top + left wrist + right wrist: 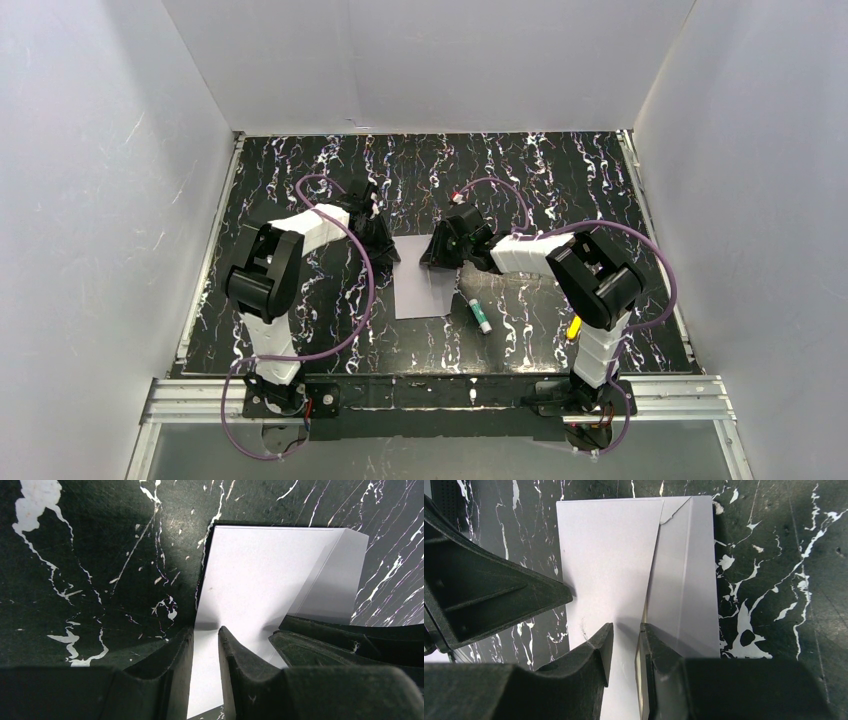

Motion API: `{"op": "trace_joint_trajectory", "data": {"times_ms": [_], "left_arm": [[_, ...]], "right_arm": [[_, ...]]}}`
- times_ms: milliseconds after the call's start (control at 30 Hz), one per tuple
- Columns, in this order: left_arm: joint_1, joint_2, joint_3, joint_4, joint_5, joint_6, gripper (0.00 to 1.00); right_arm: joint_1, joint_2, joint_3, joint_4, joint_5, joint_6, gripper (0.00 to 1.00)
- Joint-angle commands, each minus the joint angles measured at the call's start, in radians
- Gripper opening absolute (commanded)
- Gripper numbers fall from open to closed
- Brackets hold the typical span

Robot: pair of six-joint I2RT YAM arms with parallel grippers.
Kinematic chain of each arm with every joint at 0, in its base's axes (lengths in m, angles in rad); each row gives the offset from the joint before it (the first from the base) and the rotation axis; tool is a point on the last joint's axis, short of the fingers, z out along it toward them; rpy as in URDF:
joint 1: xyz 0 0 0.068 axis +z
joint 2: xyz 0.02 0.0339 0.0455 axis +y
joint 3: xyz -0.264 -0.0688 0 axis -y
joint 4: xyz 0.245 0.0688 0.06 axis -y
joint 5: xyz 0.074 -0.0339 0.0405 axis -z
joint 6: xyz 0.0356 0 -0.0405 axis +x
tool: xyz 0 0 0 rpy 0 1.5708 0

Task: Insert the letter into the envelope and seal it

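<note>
The pale lavender envelope [425, 290] lies flat on the black marbled table. My left gripper [385, 250] points down at its left edge and my right gripper at its middle. In the left wrist view the jaws [205, 632] stand narrowly apart over the envelope [260, 570], near its left edge. In the right wrist view the jaws [626, 627] stand narrowly apart over the slanted edge of the envelope's mouth; the flap lies open to the right. A thin tan strip runs along the right finger's inner side; I cannot tell what it is. The letter is otherwise hidden.
A glue stick with a green cap [480, 315] lies just right of the envelope. A small yellow object [574, 327] lies by the right arm. White walls close in the table on three sides. The two grippers are close together.
</note>
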Motion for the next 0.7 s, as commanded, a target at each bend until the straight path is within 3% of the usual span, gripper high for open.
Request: {"op": "trace_joint_trajectory", "data": {"times_ms": [0, 100, 267, 433, 667], "left_arm": [[-0.014, 0.032, -0.013, -0.023, -0.035, 0.007, 0.24], [-0.009, 0.003, -0.008, -0.042, -0.071, 0.009, 0.26], [0.001, -0.069, 0.021, -0.082, -0.106, 0.044, 0.39], [0.012, -0.165, 0.035, -0.131, -0.146, 0.079, 0.45], [0.043, -0.409, 0.018, -0.209, -0.284, 0.174, 0.54]], "right_arm": [[0.002, -0.011, -0.001, 0.035, -0.012, 0.012, 0.34], [-0.004, -0.049, 0.007, -0.011, 0.015, 0.0, 0.37], [-0.016, -0.133, 0.045, -0.113, 0.051, -0.054, 0.44], [-0.048, -0.25, 0.053, -0.17, 0.01, -0.105, 0.46], [-0.115, -0.412, 0.09, -0.594, 0.179, -0.275, 0.55]]}}
